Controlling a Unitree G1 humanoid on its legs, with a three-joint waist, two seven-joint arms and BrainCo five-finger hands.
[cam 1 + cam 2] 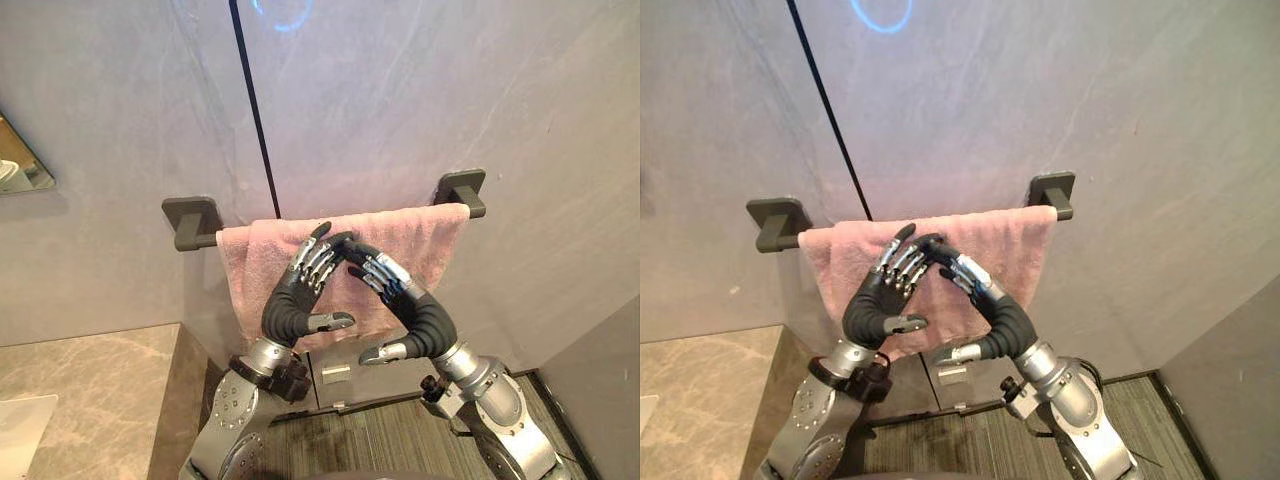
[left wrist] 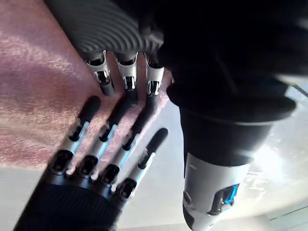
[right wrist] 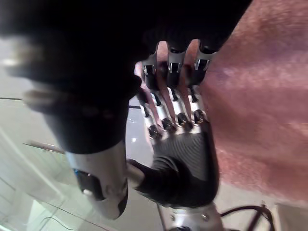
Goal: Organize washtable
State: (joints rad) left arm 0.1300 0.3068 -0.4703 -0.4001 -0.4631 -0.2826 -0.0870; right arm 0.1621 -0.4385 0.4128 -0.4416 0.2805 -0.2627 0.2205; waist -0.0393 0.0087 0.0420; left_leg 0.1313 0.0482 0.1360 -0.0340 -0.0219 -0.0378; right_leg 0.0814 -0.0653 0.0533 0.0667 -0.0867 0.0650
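A pink towel [image 1: 440,240] hangs over a dark bar on the grey wall, spread between the two brackets. Both hands are raised in front of its middle, fingertips meeting just below the bar. My left hand [image 1: 298,292] leans up to the right, fingers straight against the cloth, thumb sticking out free. My right hand [image 1: 408,298] leans up to the left in the same way, open, thumb apart. In the left wrist view my left fingers [image 2: 127,79] face the right hand [image 2: 96,159] over the towel [image 2: 38,86]. In the right wrist view my right fingers [image 3: 175,72] meet the left hand [image 3: 185,159].
The bar ends in dark brackets at left [image 1: 190,222] and right [image 1: 463,190]. A black seam [image 1: 255,110] runs down the wall. A stone counter [image 1: 90,380] lies at lower left with a white item [image 1: 20,425] on it. A striped mat [image 1: 380,440] covers the floor below.
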